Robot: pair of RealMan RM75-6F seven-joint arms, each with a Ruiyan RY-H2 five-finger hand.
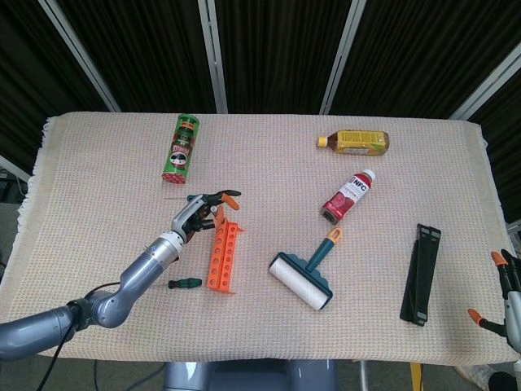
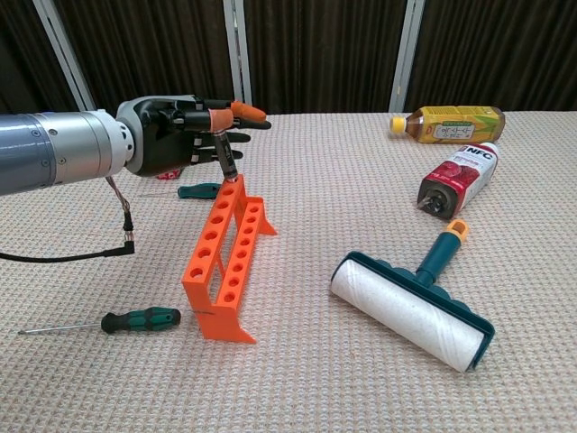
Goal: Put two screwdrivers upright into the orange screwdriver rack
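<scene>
On the left of the tabletop (image 2: 361,180), a green-handled screwdriver (image 2: 140,320) lies flat near the orange screwdriver rack (image 2: 225,257). Over the rack's far end, the left robot hand (image 2: 185,135) pinches a small screwdriver (image 2: 225,162), tip at an end hole. Judged mid-insertion: next, let go and move the hand away. The right robot hand (image 1: 506,297) hangs fingers apart, empty, off the edge.

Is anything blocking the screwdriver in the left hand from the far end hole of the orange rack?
Nothing visible. The left hand holds a dark-handled screwdriver roughly upright, tip at the far end hole of the orange plastic rack; the rack's other holes look empty.
</scene>
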